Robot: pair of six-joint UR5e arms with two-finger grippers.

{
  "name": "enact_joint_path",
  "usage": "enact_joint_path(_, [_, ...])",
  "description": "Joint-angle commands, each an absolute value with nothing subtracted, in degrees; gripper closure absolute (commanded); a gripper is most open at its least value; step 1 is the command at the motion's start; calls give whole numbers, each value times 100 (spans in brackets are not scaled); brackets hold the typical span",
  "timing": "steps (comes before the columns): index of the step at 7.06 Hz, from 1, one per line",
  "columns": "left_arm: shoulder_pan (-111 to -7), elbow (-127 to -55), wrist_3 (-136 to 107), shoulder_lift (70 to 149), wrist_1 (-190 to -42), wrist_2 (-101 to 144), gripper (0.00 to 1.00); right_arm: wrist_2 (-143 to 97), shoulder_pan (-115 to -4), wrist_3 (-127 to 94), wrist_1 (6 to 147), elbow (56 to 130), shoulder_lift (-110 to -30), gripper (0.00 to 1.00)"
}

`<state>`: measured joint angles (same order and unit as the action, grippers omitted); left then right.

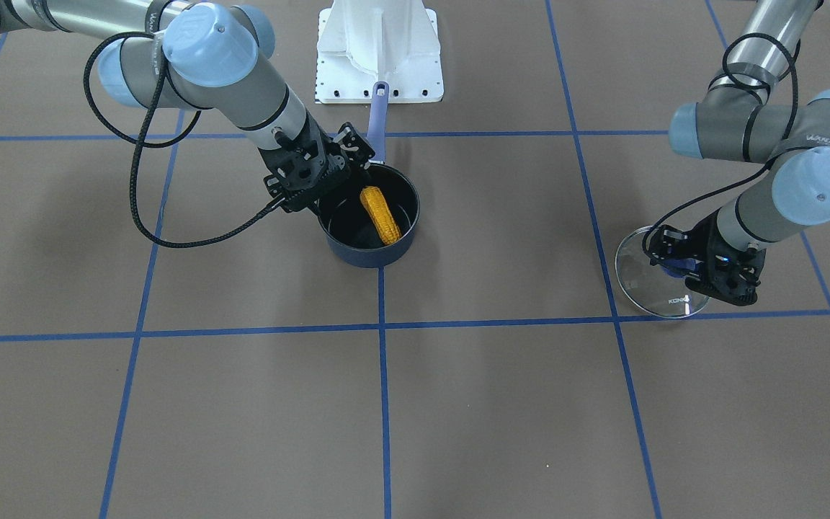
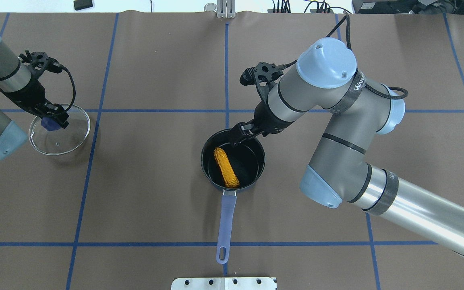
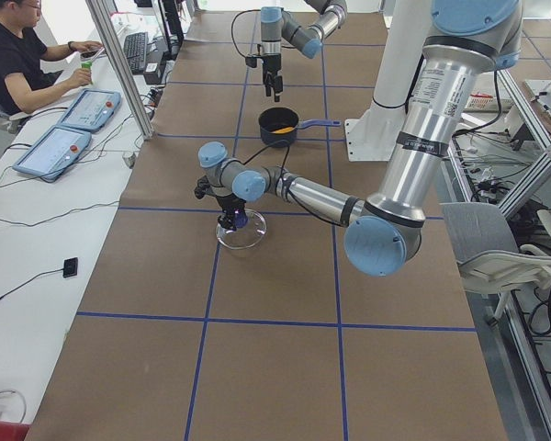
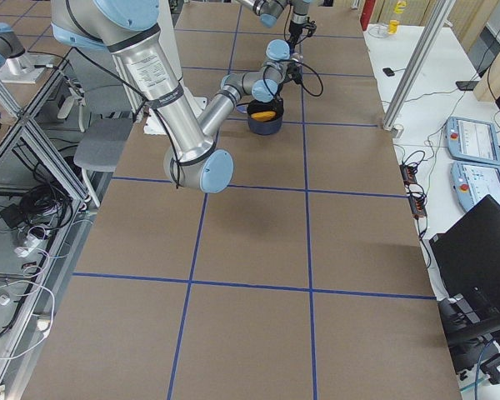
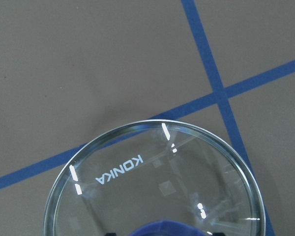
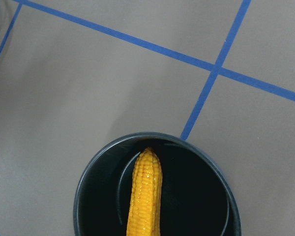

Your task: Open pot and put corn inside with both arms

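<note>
The navy pot [image 2: 206, 169] stands open mid-table, its purple-blue handle [image 2: 226, 217] pointing toward the robot base. The orange-yellow corn [image 2: 226, 167] lies inside it and also shows in the front view [image 1: 380, 214] and the right wrist view [image 6: 145, 196]. My right gripper [image 2: 236, 139] hangs open and empty just above the pot's far rim. My left gripper [image 2: 52, 120] is shut on the blue knob [image 5: 169, 230] of the clear glass lid [image 2: 69, 139]. It holds the lid at or just above the table, far left of the pot.
The white robot base plate [image 1: 379, 65] sits just beyond the pot handle's end. Blue tape lines [image 2: 155, 244] cross the brown table. An operator [image 3: 18, 64] sits at a side bench with teach pendants [image 3: 50, 152].
</note>
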<state>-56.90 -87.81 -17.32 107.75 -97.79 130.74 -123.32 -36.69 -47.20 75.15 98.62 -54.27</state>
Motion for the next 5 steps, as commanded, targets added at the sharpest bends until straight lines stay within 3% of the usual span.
enact_joint_path(1, [-5687,-8771,-1731,10758,-9791,13078,37,-12331,-3674,-4711,7515,9861,-5432,0])
enact_joint_path(2, [-5687,-8763,-1731,10749,-9808,13078,17,-12331,-3674,-4694,7523,9853,-5440,0])
enact_joint_path(3, [-5687,-8728,-1740,10740,-9922,13078,3,-12331,-3674,-4676,7532,9853,-5440,0])
enact_joint_path(5, [-5695,-8719,-1758,10731,-9984,13069,2,-12322,-3726,-4658,7541,9844,-5440,0])
